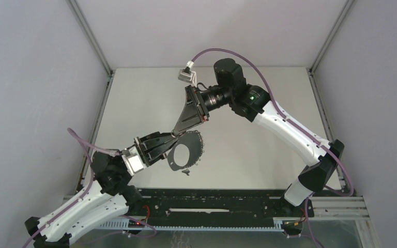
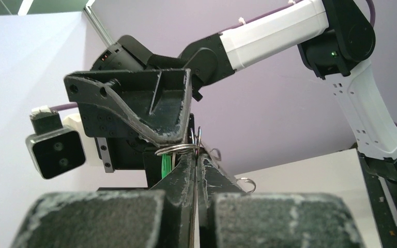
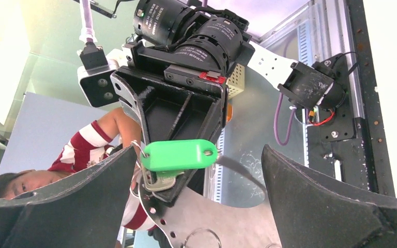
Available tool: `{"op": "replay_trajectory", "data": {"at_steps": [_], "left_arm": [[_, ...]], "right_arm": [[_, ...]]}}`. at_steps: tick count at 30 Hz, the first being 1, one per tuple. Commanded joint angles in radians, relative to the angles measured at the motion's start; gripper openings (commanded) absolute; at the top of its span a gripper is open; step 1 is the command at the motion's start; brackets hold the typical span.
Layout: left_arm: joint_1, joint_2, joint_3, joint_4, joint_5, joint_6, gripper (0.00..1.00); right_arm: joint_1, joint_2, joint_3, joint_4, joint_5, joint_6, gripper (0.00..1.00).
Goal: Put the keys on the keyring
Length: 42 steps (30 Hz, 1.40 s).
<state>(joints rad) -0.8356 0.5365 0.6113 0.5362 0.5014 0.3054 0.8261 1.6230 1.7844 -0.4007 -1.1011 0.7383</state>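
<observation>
Green key (image 3: 178, 155) is hanging between R tool's (image 3: 197, 161) released jaws, long axis jaw-to-jaw. L tool (image 1: 171, 139) is clenching keyring (image 1: 196, 146).

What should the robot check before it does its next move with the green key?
1. Jaws of the left gripper shut on the keyring: ok.
2. Jaws of the right gripper wide open: ok.
3. green key sits between the right jaws: ok.
4. green key hooked on a wire loop: ok.
5. blue key in sight: cannot tell.
</observation>
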Motion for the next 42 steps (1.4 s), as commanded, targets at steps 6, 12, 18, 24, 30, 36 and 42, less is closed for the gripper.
{"op": "replay_trajectory", "data": {"at_steps": [6, 12, 18, 24, 30, 36, 42], "left_arm": [[-0.006, 0.012, -0.026, 0.105, 0.011, -0.047, 0.0], [-0.006, 0.0, -0.035, 0.099, 0.018, -0.061, 0.0], [-0.006, 0.005, -0.009, 0.057, 0.026, -0.158, 0.0], [-0.006, 0.006, 0.033, -0.032, 0.051, -0.262, 0.0], [-0.005, 0.029, 0.081, -0.106, 0.004, -0.349, 0.0], [-0.004, 0.054, 0.118, -0.157, -0.01, -0.395, 0.0], [0.004, 0.059, 0.134, -0.204, -0.009, -0.421, 0.0]], "right_arm": [[0.009, -0.015, 0.068, -0.007, -0.009, 0.028, 1.0], [-0.006, -0.008, 0.064, 0.03, -0.009, 0.052, 1.0], [-0.07, -0.024, 0.16, -0.116, 0.08, -0.151, 1.0], [-0.117, -0.129, 0.132, -0.163, 0.161, -0.462, 1.0], [-0.13, -0.281, 0.031, -0.216, 0.226, -0.785, 1.0], [-0.099, -0.366, -0.047, -0.198, 0.203, -0.924, 0.79], [0.027, -0.37, -0.054, -0.223, 0.325, -1.026, 0.77]]}}
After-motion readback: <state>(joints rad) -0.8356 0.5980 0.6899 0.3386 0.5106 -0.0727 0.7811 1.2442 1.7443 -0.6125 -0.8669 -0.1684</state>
